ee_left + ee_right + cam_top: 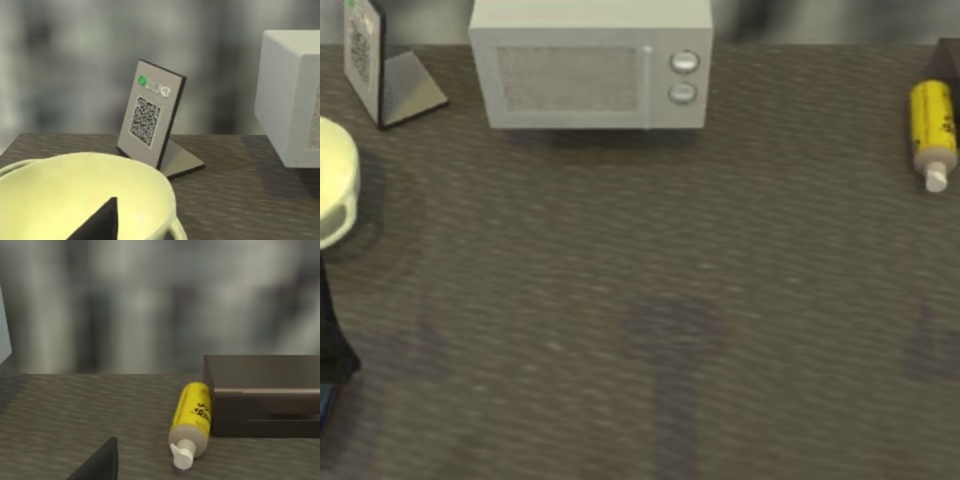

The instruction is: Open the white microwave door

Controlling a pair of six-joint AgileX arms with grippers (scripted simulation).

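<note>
White microwave [591, 62] sits at the far edge of the surface [650, 290], a bit left of centre in the top view. Microwave door [567, 80] is flush shut, mesh window facing the near side, two silver knobs [684, 77] on the panel to its right. Door's long axis runs left–right along the front face.

Key relation: both arms are at the near corners, well apart from the microwave, so the target lies ahead of either arm and inward towards centre.

- Left arm: only a dark sliver [332, 340] at the top view's left edge. Its wrist view shows the microwave's side wall [285, 95] off to one side, with a pale yellow bowl [75, 200] and a QR-code stand [150, 117] nearer.
- Right arm: not in the top view at all. Its wrist view shows a yellow tube [191, 422] lying against a dark brown box [262, 395], plus just a pale sliver that may be the microwave.

Tool state: one dark finger tip [100, 225] shows in the left wrist view, likewise one on the right [100, 465] — can't tell how far apart the fingers are. Nothing visibly held.

Judgement: the seam by the knobs looks like the free edge, but the hinge side isn't visible. Left arm looks marginally nearer the door.
</note>
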